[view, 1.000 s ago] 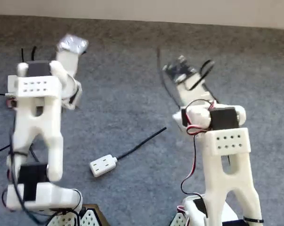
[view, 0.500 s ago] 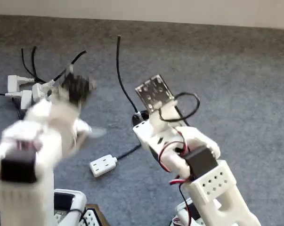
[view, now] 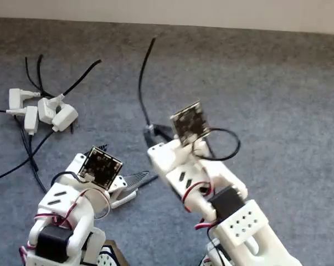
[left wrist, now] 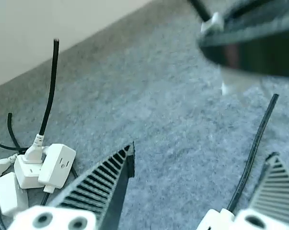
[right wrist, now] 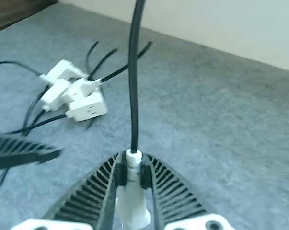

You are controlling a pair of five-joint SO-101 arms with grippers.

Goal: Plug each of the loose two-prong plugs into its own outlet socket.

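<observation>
My right gripper (right wrist: pixel 132 160) is shut on a white two-prong plug (right wrist: pixel 131 196), whose black cord (right wrist: pixel 134 72) rises straight away from it. From above, that gripper (view: pixel 153 136) hangs over the carpet's middle, with the cord (view: pixel 142 77) running toward the far wall. My left gripper (left wrist: pixel 200 153) is open, with a ribbed finger (left wrist: pixel 103 184) on each side of the white outlet socket (left wrist: pixel 221 219) and its black cord (left wrist: pixel 252 153). In the high view this gripper (view: pixel 130 185) sits right over the socket (view: pixel 121 199), which is mostly hidden.
A cluster of white plugs and sockets (view: pixel 39 111) with tangled black cords lies at the far left, also visible as a cluster (right wrist: pixel 72 96) from the right wrist. A pale wall (view: pixel 211 11) borders the far edge. Grey carpet (view: pixel 277 94) stretches to the right.
The left arm swung from the far left down to the outlet socket near the front. The right arm carried its plug and cord from the right toward the middle.
</observation>
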